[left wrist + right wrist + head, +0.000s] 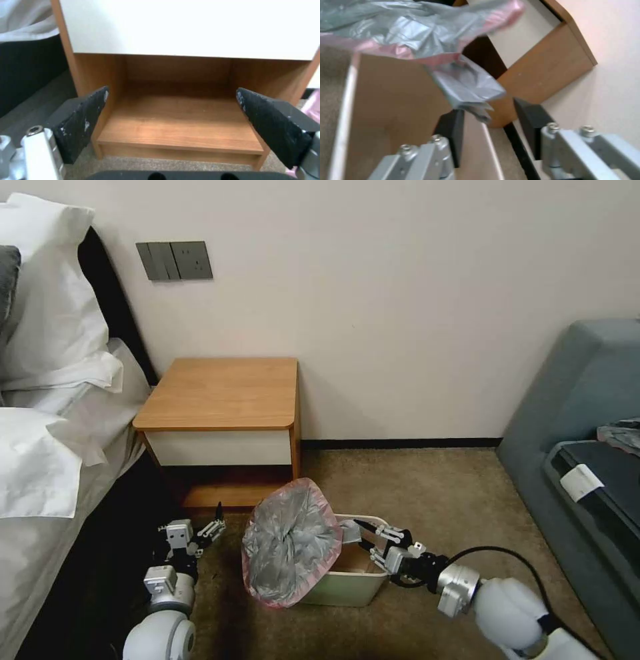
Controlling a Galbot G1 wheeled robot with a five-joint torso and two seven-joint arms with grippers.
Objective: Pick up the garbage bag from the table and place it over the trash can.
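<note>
Garbage bag [291, 541] drapes trash can [347, 583]; right gripper [369, 543] open

The surface [223, 392] stands against the wall, with the bed [47, 447] on its left. In front of it, on the carpet, sits the trash can [347, 585]. The garbage bag [291, 540] is draped over the can's left end (the right end is uncovered). The left gripper [210, 528] is left of the bag, before the lower shelf [180, 130]; the right gripper [371, 543] is over the can's right rim.
</note>
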